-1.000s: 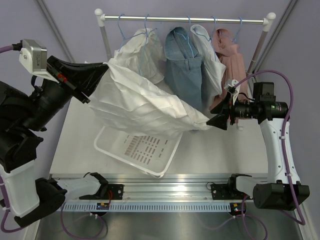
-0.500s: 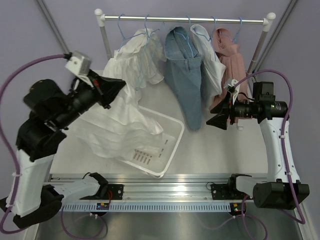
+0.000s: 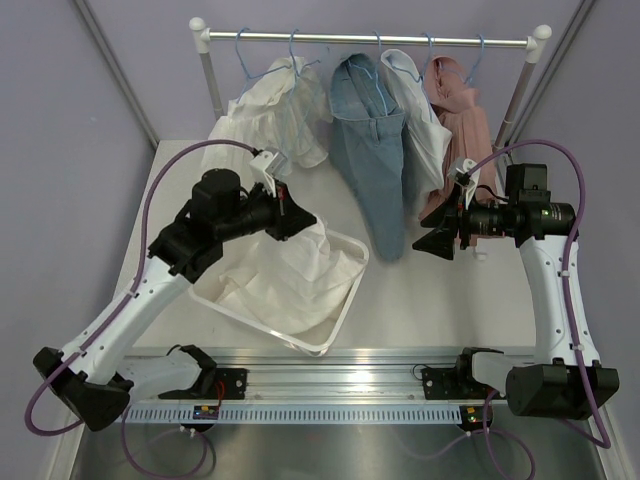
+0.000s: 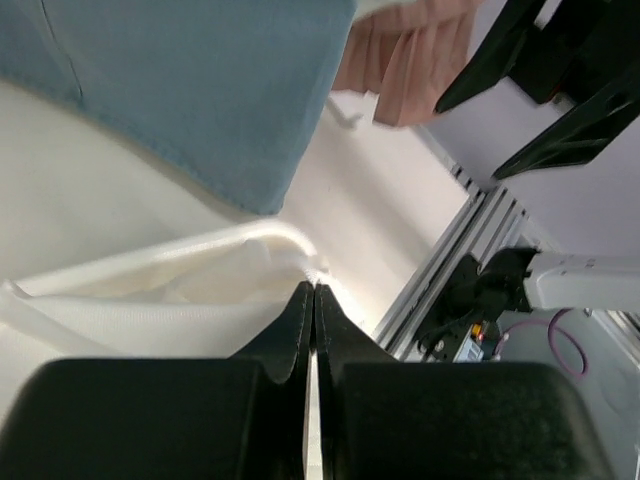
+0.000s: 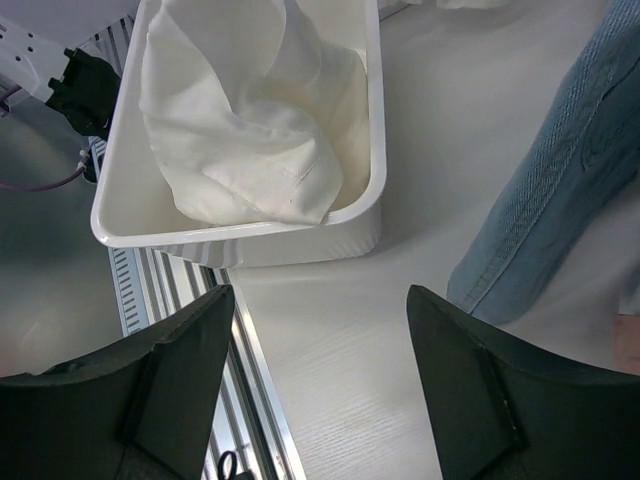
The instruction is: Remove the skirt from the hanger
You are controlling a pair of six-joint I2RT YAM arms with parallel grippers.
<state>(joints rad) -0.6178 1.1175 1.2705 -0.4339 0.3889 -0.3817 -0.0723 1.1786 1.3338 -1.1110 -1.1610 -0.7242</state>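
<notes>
The white skirt (image 3: 290, 275) lies bunched in the white basket (image 3: 345, 290), off any hanger. My left gripper (image 3: 310, 222) is over the basket's far right corner, shut on an edge of the skirt. In the left wrist view its jaws (image 4: 313, 290) are pressed together with white cloth (image 4: 130, 320) at the tips, above the basket rim (image 4: 200, 245). My right gripper (image 3: 425, 240) is open and empty, to the right of the basket by the hanging clothes. The right wrist view shows the gripper (image 5: 320, 295) open, with the skirt (image 5: 250, 140) in the basket (image 5: 375, 120).
A clothes rail (image 3: 370, 38) at the back holds a white garment (image 3: 270, 110), a denim garment (image 3: 370, 140), another white one (image 3: 420, 120) and a pink one (image 3: 460, 120) on blue hangers. The denim hem hangs close to my right gripper.
The skirt was stretched between both grippers. My right gripper let go of it, and my left arm swung down and right, carrying the skirt into the basket.
</notes>
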